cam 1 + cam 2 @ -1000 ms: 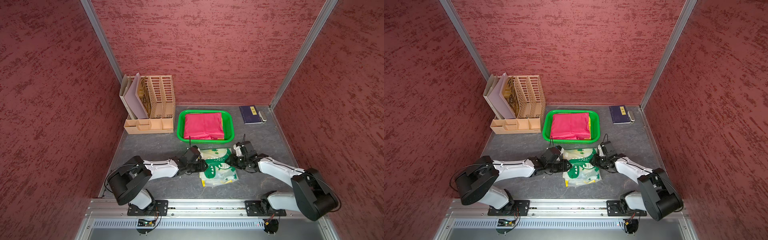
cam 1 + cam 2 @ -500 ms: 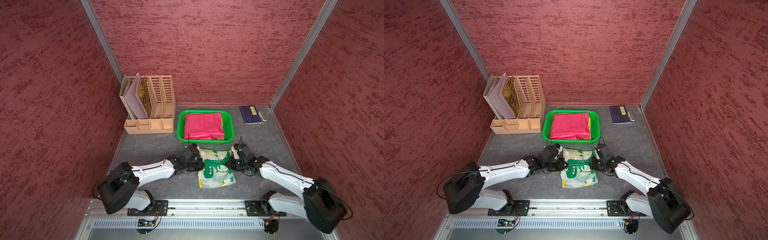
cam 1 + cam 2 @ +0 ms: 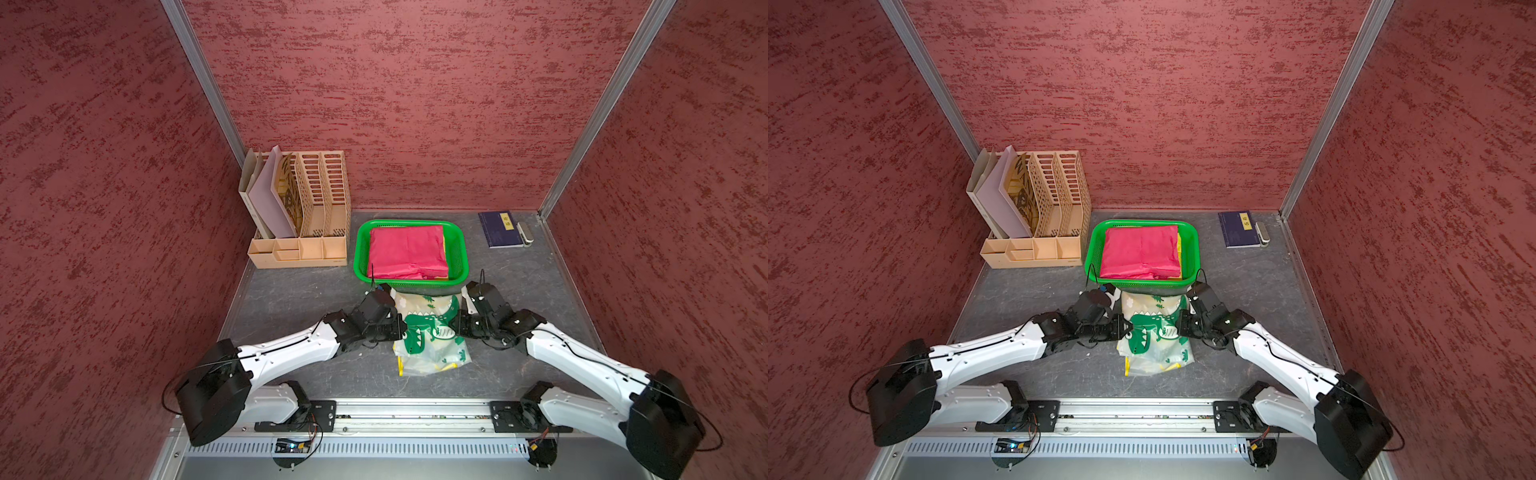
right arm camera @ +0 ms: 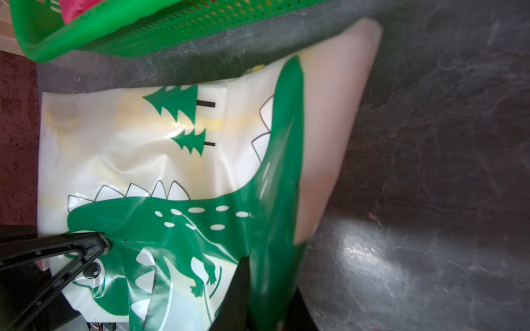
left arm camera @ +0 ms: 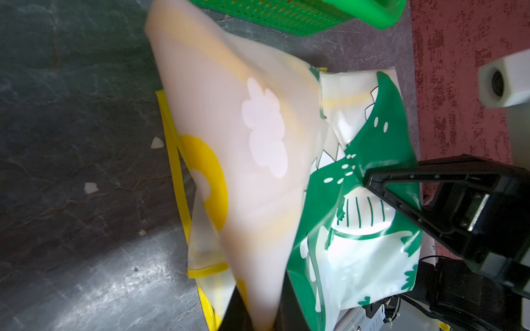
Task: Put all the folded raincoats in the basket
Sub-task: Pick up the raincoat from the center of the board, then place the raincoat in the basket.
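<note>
The folded raincoat (image 3: 428, 332) (image 3: 1154, 336), translucent white with a green dinosaur print and yellow trim, lies just in front of the green basket (image 3: 360, 253) (image 3: 1142, 284). My left gripper (image 3: 399, 328) (image 5: 262, 315) is shut on the raincoat's left edge (image 5: 258, 143). On the opposite edge (image 4: 172, 143), my right gripper (image 3: 455, 326) (image 4: 266, 286) is shut too. Both pinched edges are pulled up, while the yellow-trimmed near end rests on the table. A red folded item (image 3: 407, 251) fills the basket. The basket's perforated wall (image 5: 272, 14) (image 4: 143, 31) shows close by in both wrist views.
A tan slotted file organizer (image 3: 299, 216) with folders stands left of the basket. A dark blue book (image 3: 500, 228) with a small grey object (image 3: 524, 233) beside it lies at the back right. Red walls close three sides, and a metal rail (image 3: 395, 415) runs along the front.
Both grippers have closed on the raincoat's side edges. The arms have risen, and the raincoat's far end is still close to the basket's front wall.
</note>
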You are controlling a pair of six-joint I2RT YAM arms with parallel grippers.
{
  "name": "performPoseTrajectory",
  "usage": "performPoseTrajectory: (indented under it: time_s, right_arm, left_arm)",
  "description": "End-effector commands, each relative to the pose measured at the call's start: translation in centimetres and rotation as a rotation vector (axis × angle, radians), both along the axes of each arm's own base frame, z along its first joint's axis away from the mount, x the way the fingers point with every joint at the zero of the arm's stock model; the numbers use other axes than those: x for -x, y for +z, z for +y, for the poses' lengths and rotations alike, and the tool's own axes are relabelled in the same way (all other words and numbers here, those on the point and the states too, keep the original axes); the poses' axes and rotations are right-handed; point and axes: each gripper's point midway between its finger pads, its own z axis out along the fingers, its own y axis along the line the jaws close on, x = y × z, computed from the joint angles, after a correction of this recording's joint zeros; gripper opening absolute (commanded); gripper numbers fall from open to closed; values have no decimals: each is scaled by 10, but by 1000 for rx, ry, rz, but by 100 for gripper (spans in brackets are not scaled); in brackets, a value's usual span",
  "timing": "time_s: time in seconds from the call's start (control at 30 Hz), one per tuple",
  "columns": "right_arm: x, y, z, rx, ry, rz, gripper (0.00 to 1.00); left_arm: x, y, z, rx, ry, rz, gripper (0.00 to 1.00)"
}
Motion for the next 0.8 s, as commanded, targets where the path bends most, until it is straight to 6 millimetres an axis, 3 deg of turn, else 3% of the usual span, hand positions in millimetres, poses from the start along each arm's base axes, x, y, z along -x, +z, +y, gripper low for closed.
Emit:
performPoseTrajectory:
  time_s: [0.0, 0.5, 0.77]
  right_arm:
    - [6, 25, 12, -44, 49, -21, 0]
    - [13, 149, 52, -233, 142, -173, 0]
    - [-1, 198, 73, -254, 176, -229, 0]
  left_arm:
    - [-12, 37, -7, 55, 14, -97, 0]
    - [-6, 91, -5, 164, 8, -219, 0]
    - [-10, 149, 5, 205, 48, -338, 0]
